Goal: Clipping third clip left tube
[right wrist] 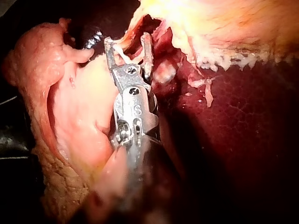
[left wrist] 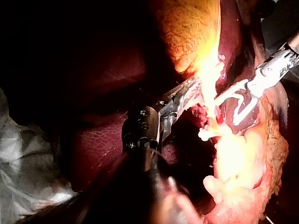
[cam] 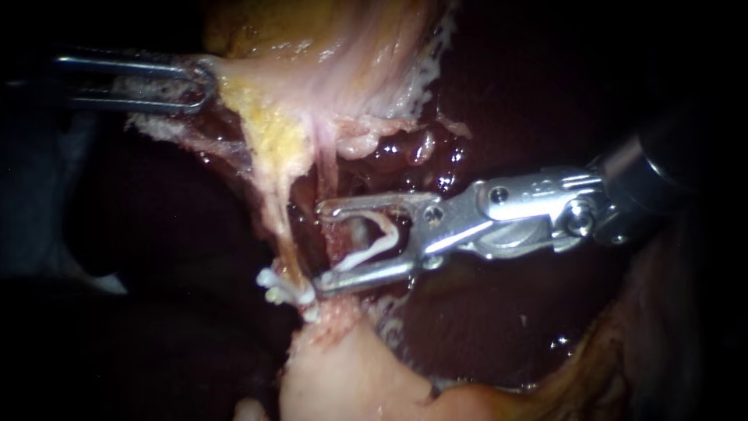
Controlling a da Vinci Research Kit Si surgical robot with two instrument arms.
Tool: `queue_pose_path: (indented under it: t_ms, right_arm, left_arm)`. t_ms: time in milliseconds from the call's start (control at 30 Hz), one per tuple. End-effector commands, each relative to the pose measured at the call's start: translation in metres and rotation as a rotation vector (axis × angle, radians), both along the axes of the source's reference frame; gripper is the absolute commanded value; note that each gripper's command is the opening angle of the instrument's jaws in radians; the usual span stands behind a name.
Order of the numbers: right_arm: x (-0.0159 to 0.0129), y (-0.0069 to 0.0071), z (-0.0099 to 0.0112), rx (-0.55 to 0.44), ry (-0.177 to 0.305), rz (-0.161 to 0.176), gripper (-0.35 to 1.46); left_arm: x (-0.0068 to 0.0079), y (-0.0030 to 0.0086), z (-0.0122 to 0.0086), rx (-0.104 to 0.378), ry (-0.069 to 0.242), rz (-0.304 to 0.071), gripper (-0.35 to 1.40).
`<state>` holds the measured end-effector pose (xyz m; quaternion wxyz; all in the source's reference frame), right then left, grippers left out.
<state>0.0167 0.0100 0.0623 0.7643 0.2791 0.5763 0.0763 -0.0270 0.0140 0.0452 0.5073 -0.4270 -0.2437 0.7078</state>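
Dark red liver (cam: 530,86) fills the background, wet and glistening behind the working area. From the upper left the left instrument (cam: 206,82) reaches in, its claw pressed together on the edge of the yellow tissue (cam: 265,125) that hangs from above. That tissue narrows downward into the left tube (cam: 284,234), a thin yellowish strand running down to a lump of pale pink tissue (cam: 351,374). Low on the tube, white clips (cam: 273,286) are clamped across it, close together.

The right instrument (cam: 319,245) enters from the right. Its claw stands wide, holding a bent white clip (cam: 374,242) that touches both halves. The left tube lies just beyond the claw's tips, at its mouth rather than deep inside. The lower tip sits just beside the clips already on the tube, and the upper tip is higher along the strand. A thinner reddish strand crosses inside the claw's mouth.
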Motion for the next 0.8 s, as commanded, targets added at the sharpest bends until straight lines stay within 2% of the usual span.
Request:
queue_pose_path:
  t_ms: [33, 267, 533, 800]
  right_arm:
    - [0.0004, -0.0001, 0.0002, -0.002, 0.004, -0.005, 0.48]
    - [0.0029, -0.0003, 0.0008, 0.016, 0.023, -0.02, 0.48]
    - [0.0049, -0.001, -0.0002, 0.053, 0.097, -0.024, 0.48]
    - [0.0072, -0.0008, -0.0005, 0.113, 0.135, 0.005, 0.45]
  left_arm:
    - [-0.0001, 0.0, 0.0001, 0.0, 0.001, -0.001, -0.35]
    - [-0.0003, -0.0001, 0.0001, 0.001, 0.0, 0.0, -0.35]
    - [-0.0005, -0.0001, 0.0002, 0.002, -0.001, 0.002, -0.35]
    - [-0.0006, -0.0001, 0.0002, 0.001, -0.001, 0.001, -0.35]
